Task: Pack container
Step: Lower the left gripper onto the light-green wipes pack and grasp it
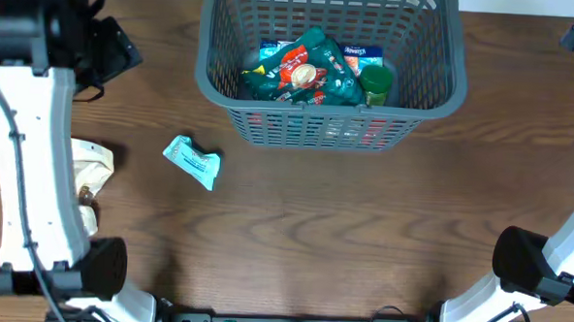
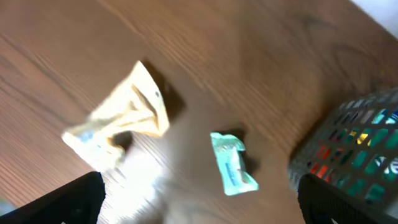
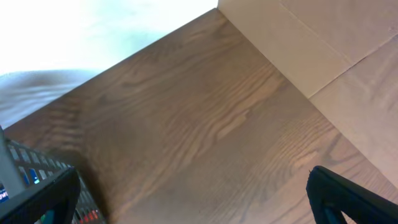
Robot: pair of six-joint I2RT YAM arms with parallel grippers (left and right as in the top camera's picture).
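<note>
The container point(image 1: 308, 129) stands at the far centre of the table point(image 1: 361, 242), holding snack packets point(image 1: 305, 72). A teal packet point(image 1: 192, 162) lies near its front-left corner, and a beige packet point(image 1: 95, 165) lies farther left. The left gripper point(image 2: 199, 208) and the right gripper point(image 3: 196, 208) have their jaws released and grasp nothing.

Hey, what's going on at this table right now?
Two robot arms are packing snack packets into a large dark grey slotted plastic basket, which already holds several colourful packets. Neither holds anything now. The left gripper hangs open above the wooden table, over a small pale teal packet and a crumpled beige packet, both lying outside the basket. The right gripper is open over the table beside the basket.
</note>
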